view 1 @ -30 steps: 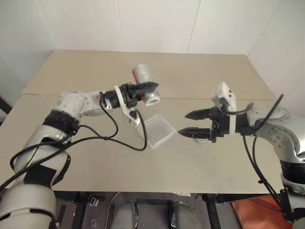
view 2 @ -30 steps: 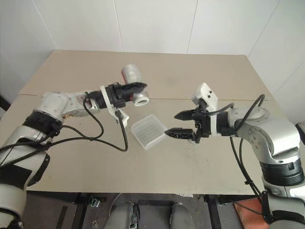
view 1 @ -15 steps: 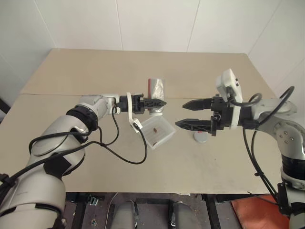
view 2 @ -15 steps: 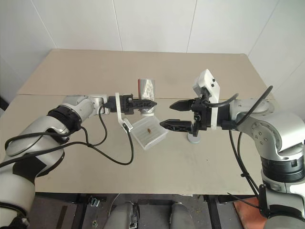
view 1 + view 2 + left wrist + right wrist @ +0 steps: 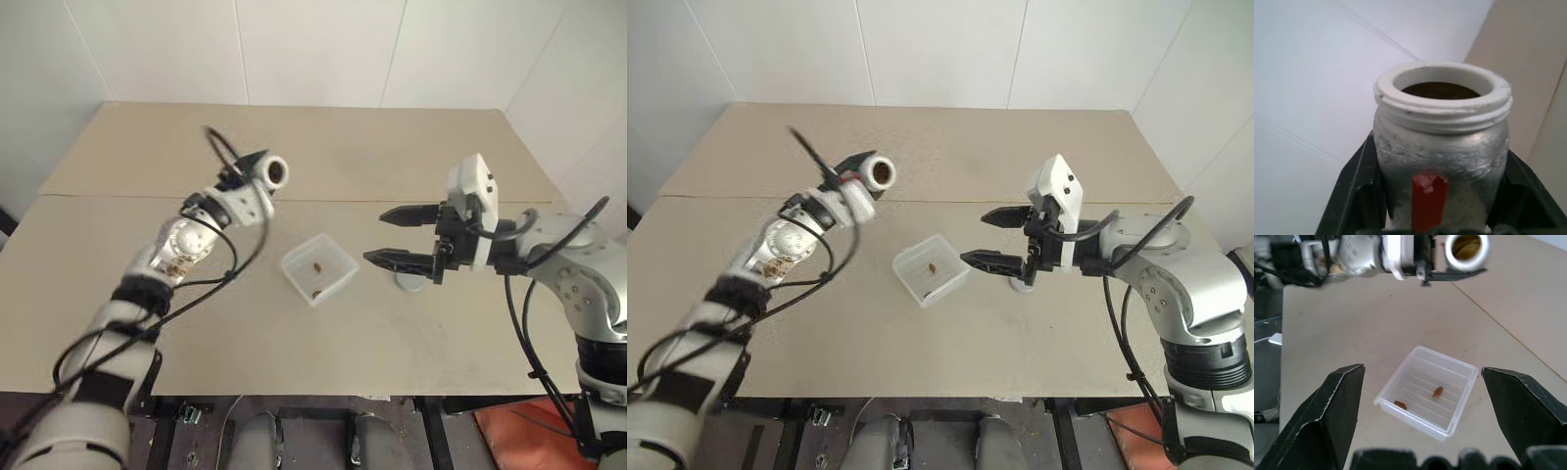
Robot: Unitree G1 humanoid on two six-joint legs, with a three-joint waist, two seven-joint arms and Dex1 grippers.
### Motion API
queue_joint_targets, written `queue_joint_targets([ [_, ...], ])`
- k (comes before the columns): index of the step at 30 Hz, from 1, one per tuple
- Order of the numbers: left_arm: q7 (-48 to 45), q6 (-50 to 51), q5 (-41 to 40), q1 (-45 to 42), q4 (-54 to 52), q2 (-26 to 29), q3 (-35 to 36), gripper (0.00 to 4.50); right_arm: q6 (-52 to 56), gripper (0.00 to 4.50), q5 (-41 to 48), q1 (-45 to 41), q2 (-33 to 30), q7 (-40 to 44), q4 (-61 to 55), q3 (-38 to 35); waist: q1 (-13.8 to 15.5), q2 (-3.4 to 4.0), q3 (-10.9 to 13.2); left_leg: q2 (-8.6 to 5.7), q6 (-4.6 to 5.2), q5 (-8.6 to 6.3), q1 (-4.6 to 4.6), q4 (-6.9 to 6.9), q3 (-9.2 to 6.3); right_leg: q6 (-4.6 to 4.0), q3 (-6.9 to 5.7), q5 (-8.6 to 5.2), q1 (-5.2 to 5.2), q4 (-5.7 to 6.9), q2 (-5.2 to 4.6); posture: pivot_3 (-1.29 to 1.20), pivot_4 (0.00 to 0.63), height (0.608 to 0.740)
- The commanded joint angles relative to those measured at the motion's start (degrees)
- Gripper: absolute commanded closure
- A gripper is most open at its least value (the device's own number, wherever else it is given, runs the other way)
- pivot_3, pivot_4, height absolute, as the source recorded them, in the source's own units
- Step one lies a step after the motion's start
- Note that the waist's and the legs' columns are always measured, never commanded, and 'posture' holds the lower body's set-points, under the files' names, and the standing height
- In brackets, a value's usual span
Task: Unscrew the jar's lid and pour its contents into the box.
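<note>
Left fingers (image 5: 1359, 196) pinching silver ribbed-neck jar (image 5: 1442, 142); right fingers (image 5: 1332, 406) spread; clear ribbed box (image 5: 1426, 389).

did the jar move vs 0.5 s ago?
Yes. The jar, held in the left gripper, went from just above the box toward the robot's left, clear of it, its open mouth now facing the camera.

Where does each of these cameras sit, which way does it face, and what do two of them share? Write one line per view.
Head views, left and right eye: on the head, facing forward and down over the table; both arms show, with the left gripper shut on the jar and the right gripper open.
Left wrist view: on the left wrist, facing along its fingers at the jar's open mouth.
Right wrist view: on the right wrist, facing between its fingers at the box holding two brown bits.
Shared: head and right wrist views both show box, bits and jar.
</note>
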Motion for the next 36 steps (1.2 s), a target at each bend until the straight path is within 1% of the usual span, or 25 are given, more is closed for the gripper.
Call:
queue_joint_targets([
  [1,-8.16,22.51,-18.72,4.03,-15.1,1.08,9.14,2.46,-1.92,0.07,-0.28,-0.41,0.05,-0.14,-0.26,-1.02,-0.11,0.0,0.0,-0.01,0.01,-0.01,0.01,0.03,-0.03,0.0,0.0,0.0,0.02,-0.04,0.01,0.0,0.15,0.74],
  [2,-8.79,27.11,-21.38,5.85,-18.09,1.29,10.69,2.46,-1.81,0.07,-0.26,-0.42,0.24,-0.46,-0.2,-1.05,-0.1,0.0,0.0,-0.01,0.03,-0.02,0.04,0.04,-0.06,0.01,0.0,0.0,0.04,-0.06,0.03,0.0,0.15,0.74],
  [4,-9.37,32.89,-24.52,9.54,-22.9,0.99,13.12,2.46,-1.45,0.07,-0.15,-0.41,0.72,-1.16,-0.18,-1.19,-0.08,0.0,0.0,-0.03,0.02,-0.02,0.24,0.02,-0.1,0.01,0.01,0.0,0.19,-0.09,0.06,0.0,0.15,0.74],
  [9,-9.48,34.91,-25.12,16.46,-26.16,-2.64,16.47,2.46,-0.76,0.07,0.43,-0.32,1.89,-2.68,-0.5,-1.58,0.13,0.01,-0.01,-0.04,0.03,-0.02,0.69,-0.01,-0.1,0.0,0.01,0.0,0.66,-0.16,0.08,0.0,0.15,0.74],
  [14,-10.2,28.04,-20.12,18.72,-22.32,-7.23,15.96,2.46,-0.04,0.07,1.46,-0.45,2.61,-3.91,-1.01,-1.96,0.65,0.01,-0.01,-0.04,0.03,-0.03,0.84,-0.03,-0.1,-0.02,-0.01,0.0,0.84,-0.19,0.08,0.0,0.15,0.74],
  [21,-12.18,22.2,-14.18,18.91,-16.95,-10.33,14.72,2.46,0.97,0.07,2.61,-0.62,2.81,-4.96,-2.14,-2.26,0.6,0.01,-0.01,-0.06,0.04,-0.03,0.85,-0.09,-0.09,-0.03,0.0,0.0,0.84,-0.23,0.08,0.0,0.15,0.74],
  [25,-12.85,19.67,-12.91,19.79,-15.2,-11.53,15.35,2.46,1.06,0.07,3.49,-0.38,2.54,-5.47,-2.72,-2.22,0.61,0.01,-0.01,-0.05,0.04,-0.03,0.86,-0.09,-0.1,-0.03,-0.01,0.0,0.85,-0.23,0.07,0.0,0.15,0.74],
  [27,-12.86,19.48,-12.75,20.27,-15.41,-11.82,15.77,1.73,1.06,0.0,3.66,-0.27,2.44,-5.64,-2.8,-2.11,0.62,0.01,-0.02,-0.05,0.04,-0.03,0.86,-0.09,-0.11,-0.03,-0.01,0.0,0.86,-0.23,0.06,0.0,0.15,0.74],
  [28,-12.83,19.66,-12.72,20.6,-15.78,-11.83,15.95,1.51,1.07,0.0,3.67,-0.21,2.4,-5.67,-2.8,-2.05,0.59,0.01,-0.01,-0.06,0.05,-0.03,0.86,-0.09,-0.11,-0.03,-0.01,0.01,0.86,-0.23,0.06,0.0,0.15,0.74],
  [32,-13.73,22.0,-13.39,23.54,-20.17,-9.79,16.95,0.19,0.89,0.0,3.27,-0.09,2.38,-5.55,-2.6,-1.56,0.46,0.01,-0.01,-0.04,0.05,-0.04,0.86,-0.14,-0.1,-0.03,0.0,0.0,0.84,-0.25,0.06,0.0,0.15,0.74],
  [33,-14.0,22.67,-13.54,24.37,-21.56,-9.11,17.23,0.02,0.81,0.0,3.13,-0.04,2.32,-5.49,-2.54,-1.46,0.36,0.01,-0.01,-0.03,0.05,-0.04,0.85,-0.15,-0.1,-0.03,0.0,0.0,0.83,-0.26,0.06,0.0,0.15,0.74],
  [35,-15.46,24.85,-15.27,27.46,-26.84,-6.73,18.74,0.02,0.46,0.0,2.73,0.36,1.95,-5.07,-2.24,-1.4,0.24,0.01,-0.01,-0.02,0.05,-0.04,0.86,-0.19,-0.11,-0.03,0.01,0.0,0.8,-0.26,0.07,0.0,0.15,0.74],
  [36,-17.3,27.01,-17.46,29.55,-30.54,-4.76,19.98,0.02,0.22,0.0,2.46,0.63,1.65,-4.78,-1.99,-1.42,0.18,0.01,-0.01,0.0,0.05,-0.04,0.85,-0.21,-0.11,-0.03,0.01,0.0,0.79,-0.26,0.07,0.0,0.15,0.74],
])
